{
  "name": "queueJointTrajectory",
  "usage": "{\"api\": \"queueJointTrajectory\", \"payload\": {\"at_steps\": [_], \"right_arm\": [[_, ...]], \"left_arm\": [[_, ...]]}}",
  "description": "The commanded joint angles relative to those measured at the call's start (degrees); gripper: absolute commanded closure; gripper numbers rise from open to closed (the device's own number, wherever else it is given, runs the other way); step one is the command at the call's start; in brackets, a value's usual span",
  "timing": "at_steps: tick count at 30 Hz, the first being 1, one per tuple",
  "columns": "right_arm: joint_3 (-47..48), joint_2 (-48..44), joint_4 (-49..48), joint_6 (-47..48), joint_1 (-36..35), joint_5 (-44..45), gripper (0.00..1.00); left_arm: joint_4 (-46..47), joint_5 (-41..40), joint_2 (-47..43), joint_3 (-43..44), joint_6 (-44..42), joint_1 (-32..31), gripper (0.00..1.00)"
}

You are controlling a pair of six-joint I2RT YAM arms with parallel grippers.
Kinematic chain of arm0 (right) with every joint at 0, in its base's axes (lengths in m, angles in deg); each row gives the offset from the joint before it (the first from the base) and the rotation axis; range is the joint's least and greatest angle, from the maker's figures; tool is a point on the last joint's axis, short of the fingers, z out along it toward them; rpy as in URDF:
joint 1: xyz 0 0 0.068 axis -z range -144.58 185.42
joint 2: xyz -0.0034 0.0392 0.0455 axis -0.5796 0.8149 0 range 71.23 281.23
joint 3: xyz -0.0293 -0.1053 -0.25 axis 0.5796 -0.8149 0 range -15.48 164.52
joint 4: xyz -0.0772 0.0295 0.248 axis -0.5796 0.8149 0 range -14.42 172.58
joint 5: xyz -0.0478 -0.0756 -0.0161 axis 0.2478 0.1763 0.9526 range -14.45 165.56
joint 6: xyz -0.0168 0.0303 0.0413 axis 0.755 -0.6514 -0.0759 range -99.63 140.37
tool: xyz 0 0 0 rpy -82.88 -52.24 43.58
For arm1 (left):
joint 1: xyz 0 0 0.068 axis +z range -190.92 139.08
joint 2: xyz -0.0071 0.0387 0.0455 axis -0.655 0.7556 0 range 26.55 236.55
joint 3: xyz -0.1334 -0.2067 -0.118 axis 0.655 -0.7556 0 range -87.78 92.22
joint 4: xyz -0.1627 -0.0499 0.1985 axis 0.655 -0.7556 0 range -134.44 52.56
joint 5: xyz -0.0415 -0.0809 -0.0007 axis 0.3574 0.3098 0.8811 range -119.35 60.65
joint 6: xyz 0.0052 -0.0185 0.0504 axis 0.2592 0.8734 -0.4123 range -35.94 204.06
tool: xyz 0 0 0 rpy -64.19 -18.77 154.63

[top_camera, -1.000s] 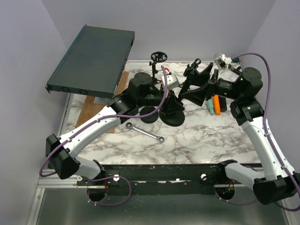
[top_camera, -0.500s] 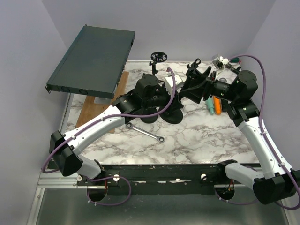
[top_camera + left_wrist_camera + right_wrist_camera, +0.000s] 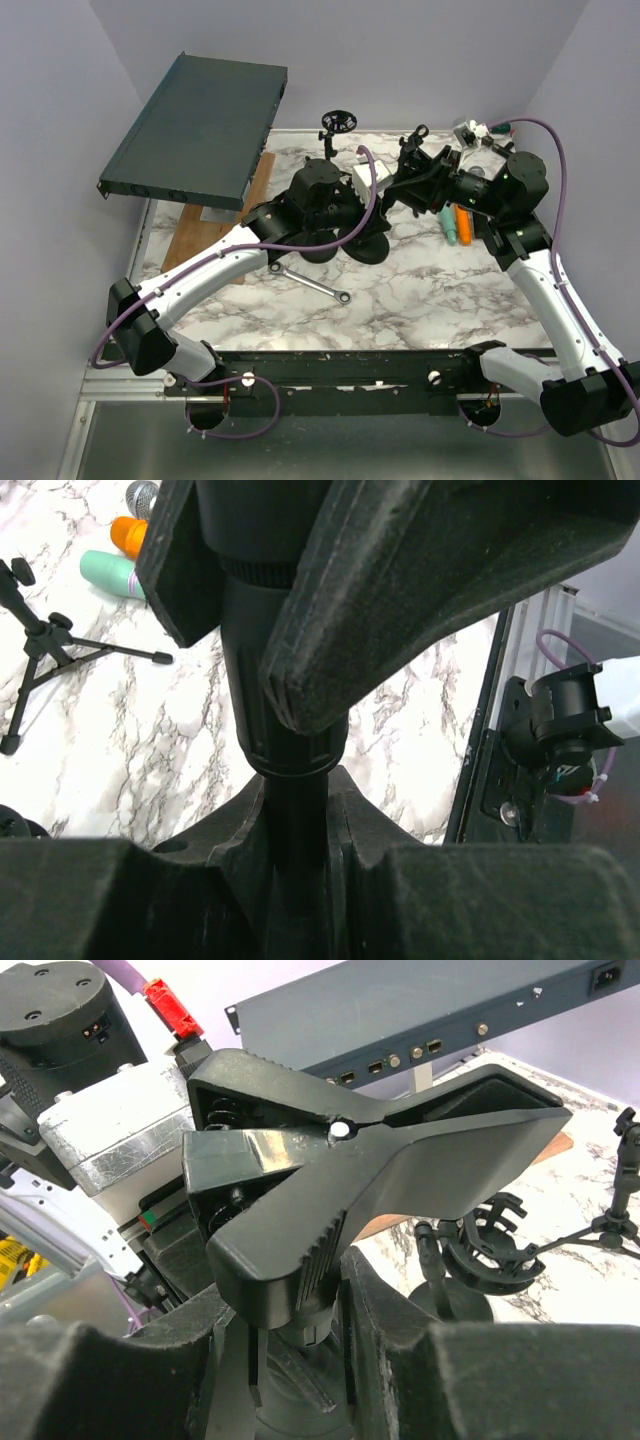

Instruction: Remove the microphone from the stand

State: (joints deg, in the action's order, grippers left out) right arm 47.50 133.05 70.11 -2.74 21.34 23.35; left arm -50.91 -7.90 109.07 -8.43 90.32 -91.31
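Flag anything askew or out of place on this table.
The dark rack unit sits tilted, propped above the back left corner of the table and overhanging its edge. A wrench lies loose on the marble. Nothing looks spilled or broken.

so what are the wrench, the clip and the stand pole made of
wrench: bare metal, silvery and bright.
clip: likely matte black plastic, with moulded ribs on its jaw and a coil spring at the hinge.
stand pole: smooth black tube with a ridged collar; painted metal or plastic, cannot tell.
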Motion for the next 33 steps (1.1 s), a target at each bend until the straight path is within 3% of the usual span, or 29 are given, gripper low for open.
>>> {"api": "queueJointTrajectory", "payload": {"at_steps": [1, 4, 5, 12, 17, 23, 33], "right_arm": [[-1.90, -0.29, -1.61, 1.12, 0.38, 1.59, 0.83], [-0.87, -1.38, 2.13, 5.17, 0.46, 4.38, 0.95], [-0.24, -1.78, 4.09, 7.46, 0.46, 5.40, 0.99], [0.78, -3.81, 10.94, 13.40, 1.17, 12.76, 0.99], [0.60, -4.83, 13.15, 15.31, 1.85, 18.09, 0.99], [-0.47, -4.41, 13.31, 20.35, 1.88, 22.84, 0.99], [-7.22, 0.38, -1.22, 28.16, 1.90, 26.78, 0.99]], "left_arm": [[3.18, 0.88, -0.47, 1.42, -1.01, -0.67, 1.00], [3.11, 0.87, -0.28, 1.42, -2.29, -0.72, 0.96], [3.06, 0.80, -0.28, 1.26, -2.93, -0.62, 0.89], [3.34, -0.08, -0.13, 1.50, -3.91, -0.59, 0.34], [3.51, -0.79, -0.90, 0.89, -4.27, -0.60, 0.12], [4.20, -1.50, -3.61, -1.68, -6.75, -0.55, 0.05], [3.18, -2.83, -6.20, -4.49, -10.12, 0.73, 0.05]]}}
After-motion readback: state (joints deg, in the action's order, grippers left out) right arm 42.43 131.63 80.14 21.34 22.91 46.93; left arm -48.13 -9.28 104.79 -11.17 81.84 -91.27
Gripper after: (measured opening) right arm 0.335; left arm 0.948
